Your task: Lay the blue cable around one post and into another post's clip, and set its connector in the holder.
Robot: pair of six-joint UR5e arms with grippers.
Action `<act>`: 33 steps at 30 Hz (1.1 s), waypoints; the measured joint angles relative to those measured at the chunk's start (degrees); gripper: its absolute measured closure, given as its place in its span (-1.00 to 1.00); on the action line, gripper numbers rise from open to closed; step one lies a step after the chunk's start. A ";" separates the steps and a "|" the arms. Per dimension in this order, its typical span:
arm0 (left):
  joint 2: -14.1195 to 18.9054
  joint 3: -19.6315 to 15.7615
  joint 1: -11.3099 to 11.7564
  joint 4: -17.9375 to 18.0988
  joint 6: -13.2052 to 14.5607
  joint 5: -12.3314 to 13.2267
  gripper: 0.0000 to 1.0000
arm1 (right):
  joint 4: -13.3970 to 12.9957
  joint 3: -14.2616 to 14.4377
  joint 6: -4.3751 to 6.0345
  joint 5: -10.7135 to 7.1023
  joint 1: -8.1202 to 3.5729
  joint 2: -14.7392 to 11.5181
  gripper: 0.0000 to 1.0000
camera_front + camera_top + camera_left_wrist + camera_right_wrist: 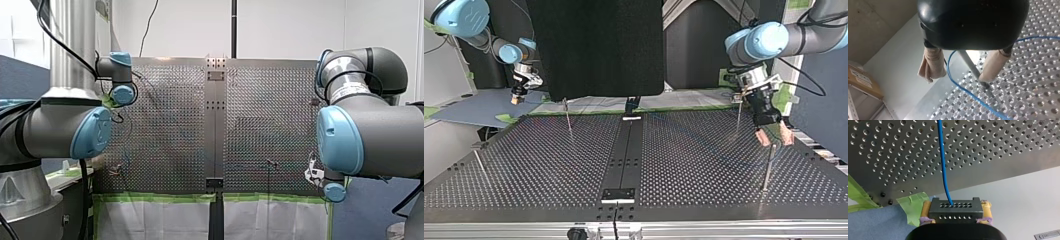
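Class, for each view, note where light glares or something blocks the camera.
Left wrist view: the table glares brightest between the pads of my left gripper, beside the blue cable. Top view: a black panel hides the middle background. Front view: my right arm covers the table's right edge.

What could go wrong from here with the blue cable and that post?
1. My left tool is open, with the post between its pads and close to one of them. Shifting sideways could knock the post.
2. The blue cable lies loose by the post, so closing could miss it.
3. My right tool holds the connector past the table edge. A pull might drag the cable off course.
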 joint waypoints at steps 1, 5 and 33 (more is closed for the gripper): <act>-0.13 0.34 0.15 -0.08 -0.01 -0.02 -1.00 | 0.00 0.00 0.01 0.00 0.01 0.00 1.00; -0.42 1.79 0.76 -0.41 0.02 -0.07 -1.00 | -0.05 -0.03 0.04 -0.02 0.02 0.01 1.00; -7.02 9.54 3.97 -2.72 1.63 1.27 -1.00 | 0.06 -0.04 0.72 -0.88 -1.22 -0.19 1.00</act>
